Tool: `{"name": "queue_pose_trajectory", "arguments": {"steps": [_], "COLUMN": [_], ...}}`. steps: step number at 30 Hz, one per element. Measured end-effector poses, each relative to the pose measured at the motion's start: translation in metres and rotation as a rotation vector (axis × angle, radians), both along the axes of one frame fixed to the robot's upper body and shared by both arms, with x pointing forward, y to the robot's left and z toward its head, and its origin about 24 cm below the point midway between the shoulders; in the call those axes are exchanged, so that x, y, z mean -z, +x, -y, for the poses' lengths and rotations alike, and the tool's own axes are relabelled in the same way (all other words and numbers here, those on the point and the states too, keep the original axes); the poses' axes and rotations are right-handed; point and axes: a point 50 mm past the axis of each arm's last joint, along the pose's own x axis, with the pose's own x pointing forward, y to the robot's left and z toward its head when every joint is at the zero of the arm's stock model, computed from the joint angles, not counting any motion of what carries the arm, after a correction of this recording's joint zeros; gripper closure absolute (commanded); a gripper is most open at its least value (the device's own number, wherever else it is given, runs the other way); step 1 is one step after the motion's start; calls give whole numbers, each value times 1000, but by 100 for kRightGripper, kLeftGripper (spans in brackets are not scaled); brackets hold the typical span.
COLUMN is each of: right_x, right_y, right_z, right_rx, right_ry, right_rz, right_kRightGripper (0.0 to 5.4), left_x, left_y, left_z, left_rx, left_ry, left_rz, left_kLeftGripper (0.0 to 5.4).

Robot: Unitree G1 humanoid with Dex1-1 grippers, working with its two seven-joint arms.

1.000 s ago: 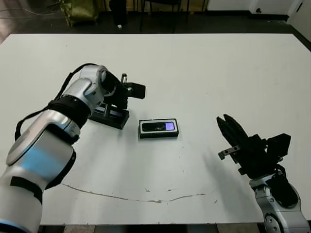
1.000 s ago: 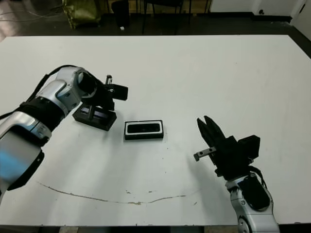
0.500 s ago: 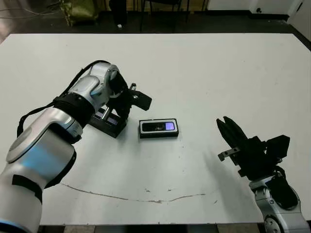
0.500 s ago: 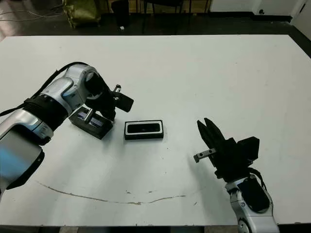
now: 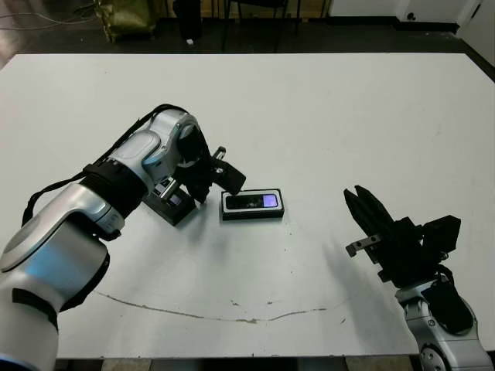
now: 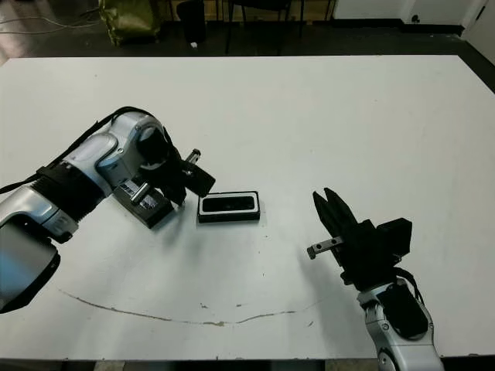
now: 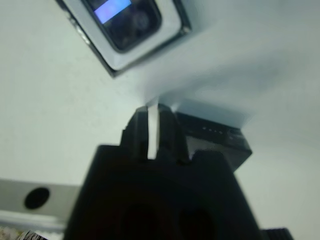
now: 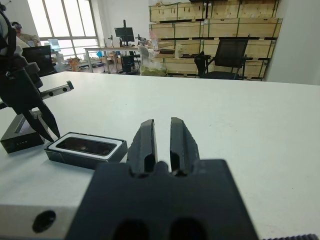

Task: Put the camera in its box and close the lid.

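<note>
Starting nearest the robot, the right gripper [image 5: 370, 219] is seen low at the table's near right, well apart from everything; its two fingers are drawn almost together with only a thin slit between them, and nothing is held.

Further in, near the table's middle, the box [image 5: 253, 205] lies flat on the white table [image 5: 348, 116]. The camera [image 5: 255, 202] is seen seated inside it, framed by the white lining, its bluish-purple screen lit at the right end. The first half of the task is therefore judged done.

Just left of the box, the left gripper [image 5: 219, 180] is lowered to the tabletop. In the left wrist view its fingers [image 7: 168, 131] are pressed close, with only a pale sliver between them; nothing is seen clamped. Its tips stand beside the box's left end, between box and lid.

The lid [image 6: 147, 202] lies just behind and to the left of that gripper, skewed on the table, partly hidden by the wrist. Whether the gripper touches it cannot be told.

Remaining, as judged: the lid is yet to be grasped, carried over the box, squared up and pressed down.
</note>
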Motion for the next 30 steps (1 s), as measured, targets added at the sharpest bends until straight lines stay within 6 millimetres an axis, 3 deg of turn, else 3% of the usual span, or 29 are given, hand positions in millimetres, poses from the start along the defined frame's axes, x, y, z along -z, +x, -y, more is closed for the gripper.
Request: {"name": "queue_pose_trajectory", "arguments": {"steps": [15,30], "right_x": [0,-1], "right_y": [-1,-1], "right_z": [0,1], "right_rx": [0,-4], "right_ry": [-4,-6], "right_rz": [-3,4], "right_kRightGripper": [538,538], "left_x": [0,1], "left_y": [-9,-35], "left_z": [-18,-40], "left_rx": [58,75], "left_ry": [88,148], "left_rz": [-23,-99], "left_kLeftGripper": [540,540]}}
